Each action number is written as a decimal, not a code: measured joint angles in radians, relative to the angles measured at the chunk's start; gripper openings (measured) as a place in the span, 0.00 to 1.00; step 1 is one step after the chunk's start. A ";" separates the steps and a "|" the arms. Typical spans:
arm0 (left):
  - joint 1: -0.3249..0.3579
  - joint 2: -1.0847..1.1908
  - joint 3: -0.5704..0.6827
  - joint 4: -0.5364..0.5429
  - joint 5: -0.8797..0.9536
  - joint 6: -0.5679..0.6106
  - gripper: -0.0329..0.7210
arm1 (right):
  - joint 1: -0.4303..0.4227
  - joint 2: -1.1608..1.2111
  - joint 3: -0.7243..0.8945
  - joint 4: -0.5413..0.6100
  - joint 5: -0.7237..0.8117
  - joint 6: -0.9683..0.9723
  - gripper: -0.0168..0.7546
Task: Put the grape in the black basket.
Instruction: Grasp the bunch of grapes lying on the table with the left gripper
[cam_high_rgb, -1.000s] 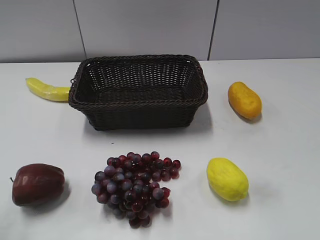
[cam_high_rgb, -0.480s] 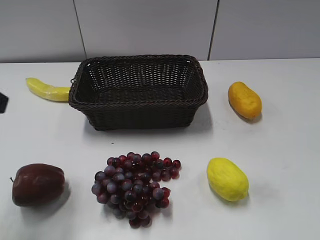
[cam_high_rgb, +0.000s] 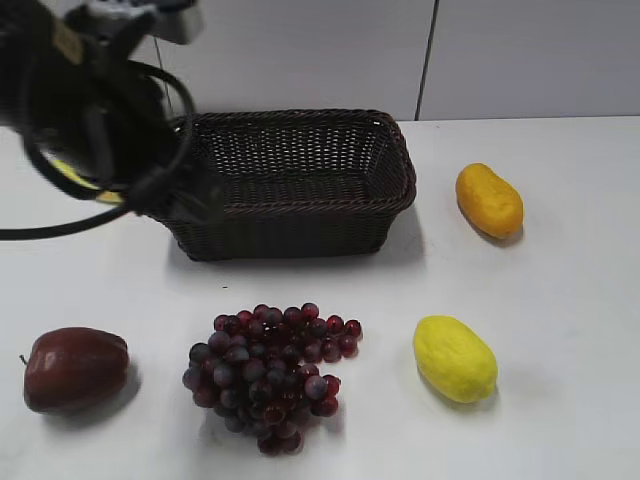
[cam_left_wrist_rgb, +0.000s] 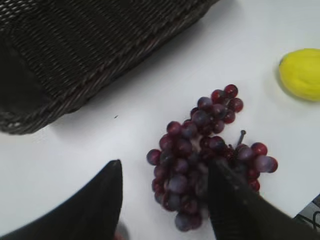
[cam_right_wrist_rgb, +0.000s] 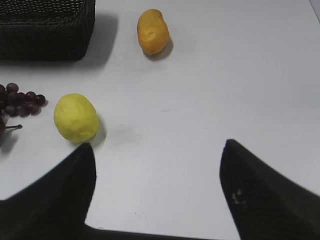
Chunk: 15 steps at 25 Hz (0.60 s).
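Observation:
The grape (cam_high_rgb: 268, 375) is a bunch of dark red and purple grapes lying on the white table in front of the black basket (cam_high_rgb: 290, 205). My left arm (cam_high_rgb: 90, 110) hangs blurred over the basket's left end in the exterior view. In the left wrist view my left gripper (cam_left_wrist_rgb: 165, 165) is open above the table. The grape (cam_left_wrist_rgb: 210, 145) lies below, between its fingers and toward the right one, and the basket (cam_left_wrist_rgb: 75, 50) is at the upper left. My right gripper (cam_right_wrist_rgb: 158, 145) is open over bare table. The grape (cam_right_wrist_rgb: 20, 97) and the basket (cam_right_wrist_rgb: 45, 30) show at its left.
A dark red apple (cam_high_rgb: 75, 368) lies at the front left. A yellow lemon (cam_high_rgb: 455, 357) lies right of the grape and also shows in both wrist views (cam_left_wrist_rgb: 301, 74) (cam_right_wrist_rgb: 76, 117). An orange mango (cam_high_rgb: 489, 200) lies right of the basket. A banana (cam_high_rgb: 108, 195) is mostly hidden behind the left arm.
My left arm has swung into the exterior view from the left and now hangs over the basket's left end, hiding most of the banana. The objects have not moved.

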<state>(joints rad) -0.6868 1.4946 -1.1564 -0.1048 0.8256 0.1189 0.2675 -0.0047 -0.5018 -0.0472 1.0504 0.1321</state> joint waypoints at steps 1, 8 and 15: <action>-0.017 0.038 -0.023 0.005 0.008 0.000 0.72 | 0.000 0.000 0.000 0.000 0.000 0.000 0.78; -0.080 0.250 -0.124 0.081 0.154 -0.003 0.72 | 0.000 0.000 0.000 0.000 0.000 0.000 0.78; -0.094 0.361 -0.130 0.121 0.147 -0.038 0.84 | 0.000 0.000 0.000 0.000 0.000 0.000 0.78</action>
<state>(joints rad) -0.7808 1.8557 -1.2866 0.0158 0.9727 0.0804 0.2675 -0.0047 -0.5018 -0.0472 1.0505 0.1321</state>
